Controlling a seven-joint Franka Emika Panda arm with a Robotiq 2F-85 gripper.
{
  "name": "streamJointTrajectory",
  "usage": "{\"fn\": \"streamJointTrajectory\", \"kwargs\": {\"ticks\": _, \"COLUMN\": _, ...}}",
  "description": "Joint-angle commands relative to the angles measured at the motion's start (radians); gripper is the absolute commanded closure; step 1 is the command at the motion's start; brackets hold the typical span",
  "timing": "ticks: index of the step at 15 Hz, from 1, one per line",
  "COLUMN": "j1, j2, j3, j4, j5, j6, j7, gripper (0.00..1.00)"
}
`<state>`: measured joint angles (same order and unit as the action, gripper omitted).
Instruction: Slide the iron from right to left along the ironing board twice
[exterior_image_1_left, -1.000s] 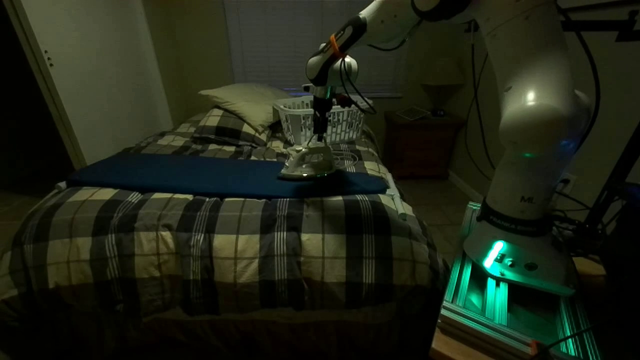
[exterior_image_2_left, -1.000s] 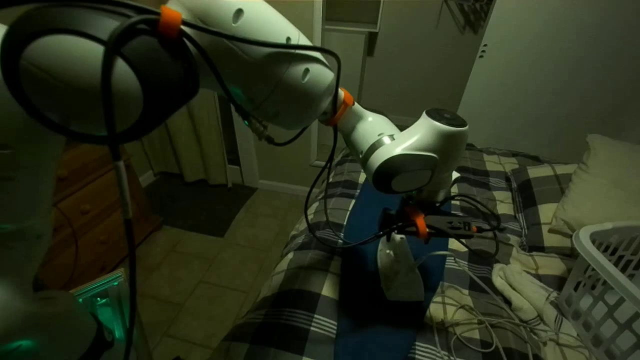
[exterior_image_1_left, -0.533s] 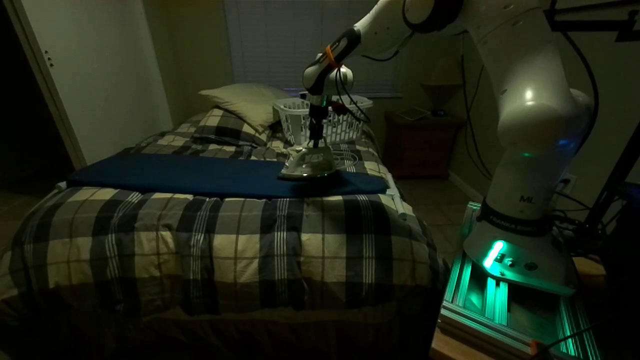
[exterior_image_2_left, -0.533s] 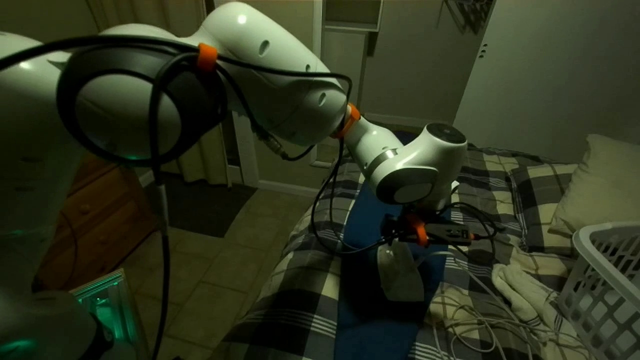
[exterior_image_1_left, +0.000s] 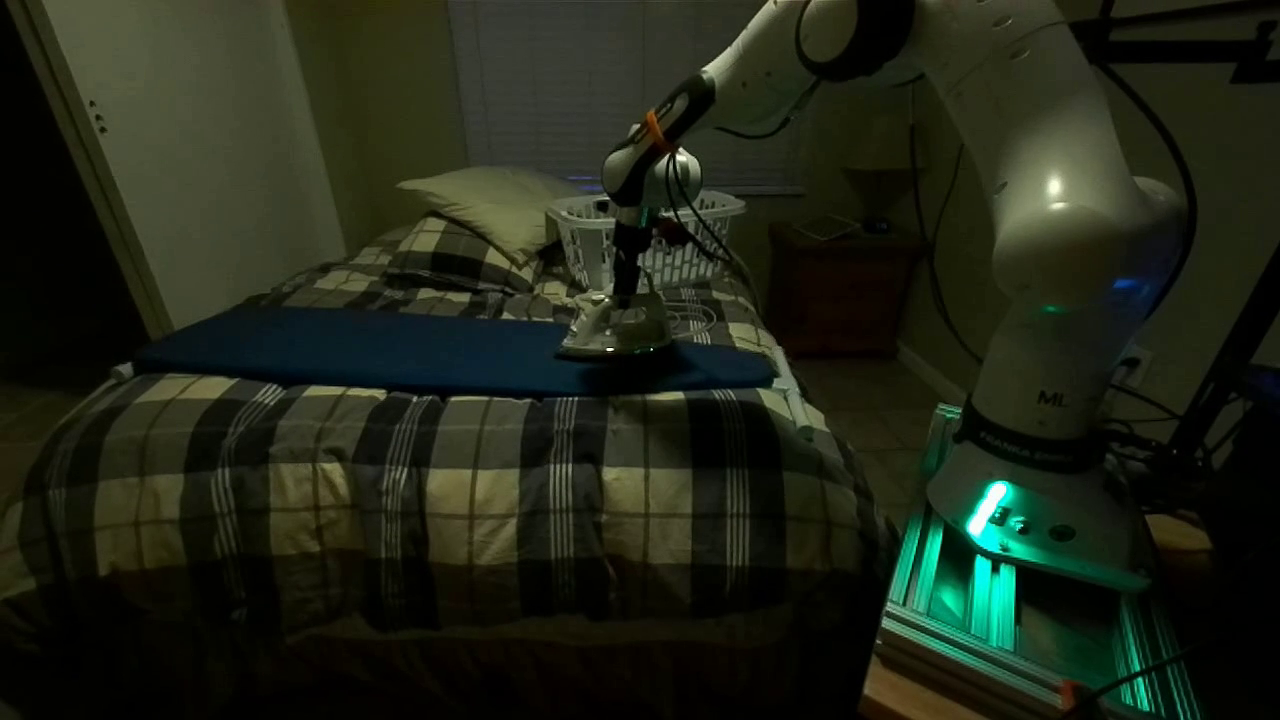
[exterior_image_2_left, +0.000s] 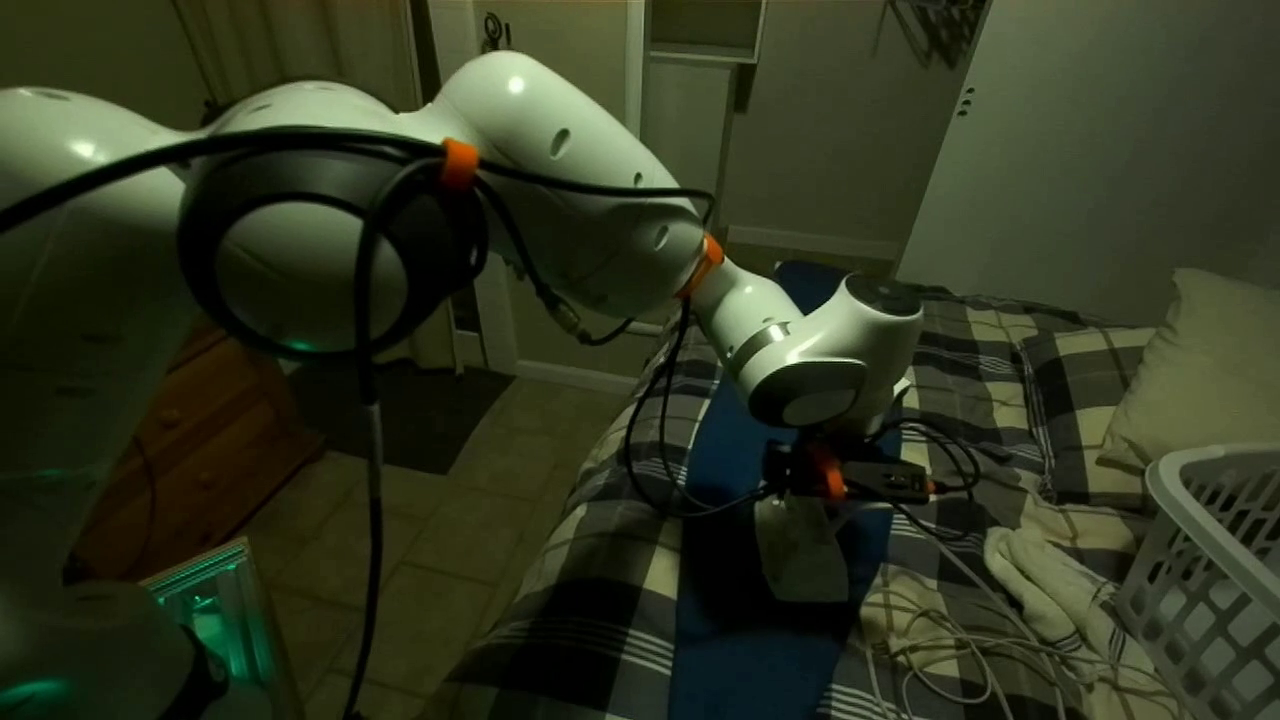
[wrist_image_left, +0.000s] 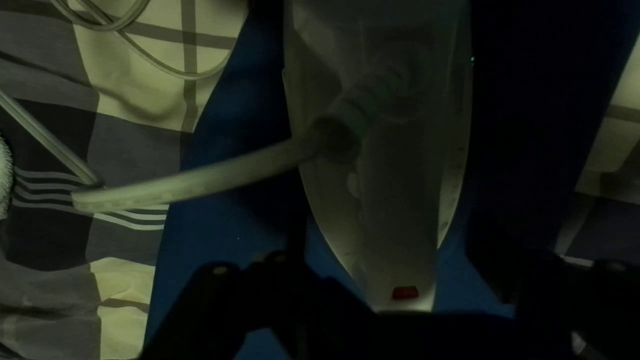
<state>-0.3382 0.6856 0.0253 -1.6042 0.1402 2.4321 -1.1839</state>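
Note:
The pale grey-white iron (exterior_image_1_left: 615, 330) sits flat on the dark blue ironing board (exterior_image_1_left: 370, 350), right of the board's middle in an exterior view. The iron (exterior_image_2_left: 803, 560) and the board (exterior_image_2_left: 750, 665) also show in an exterior view, the iron partly under my arm. My gripper (exterior_image_1_left: 626, 292) points down at the iron's handle from above. In the wrist view my dark fingers (wrist_image_left: 385, 232) stand apart on either side of the iron (wrist_image_left: 400, 200), with blue board (wrist_image_left: 200, 250) showing in the gaps. Whether they reach down to the handle is hard to tell in the dark.
A white cord (wrist_image_left: 200, 185) runs from the iron and lies coiled on the plaid bed (exterior_image_1_left: 480, 500). A white lattice basket (exterior_image_1_left: 650, 245) and a pillow (exterior_image_1_left: 490, 200) are behind the board. White cloth items (exterior_image_2_left: 1060, 590) lie beside the cord (exterior_image_2_left: 930, 640).
My arm and gripper have come down and slightly left in the view with the basket behind the board, closer around the iron's handle. The iron and the board have not moved.

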Motion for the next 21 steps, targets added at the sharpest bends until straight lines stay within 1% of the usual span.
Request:
{"fn": "streamJointTrajectory", "kwargs": {"ticks": 1, "j1": -0.005, "j2": 0.009, "j3": 0.007, "j4": 0.016, "j5": 0.002, "j6": 0.028, "j7": 0.023, "gripper": 0.48}}
{"fn": "streamJointTrajectory", "kwargs": {"ticks": 4, "j1": -0.002, "j2": -0.003, "j3": 0.004, "j4": 0.002, "j5": -0.003, "j6": 0.025, "j7": 0.04, "gripper": 0.7}}
{"fn": "streamJointTrajectory", "kwargs": {"ticks": 7, "j1": -0.005, "j2": -0.004, "j3": 0.005, "j4": -0.003, "j5": 0.0, "j6": 0.021, "j7": 0.051, "gripper": 0.88}}
{"fn": "streamJointTrajectory", "kwargs": {"ticks": 12, "j1": 0.008, "j2": -0.049, "j3": -0.013, "j4": -0.054, "j5": -0.01, "j6": -0.013, "j7": 0.132, "gripper": 0.88}}
{"fn": "streamJointTrajectory", "kwargs": {"ticks": 16, "j1": 0.016, "j2": -0.126, "j3": -0.036, "j4": -0.173, "j5": -0.024, "j6": -0.019, "j7": 0.21, "gripper": 0.88}}
{"fn": "streamJointTrajectory", "kwargs": {"ticks": 21, "j1": 0.004, "j2": -0.234, "j3": -0.066, "j4": -0.352, "j5": -0.026, "j6": 0.015, "j7": 0.251, "gripper": 0.88}}
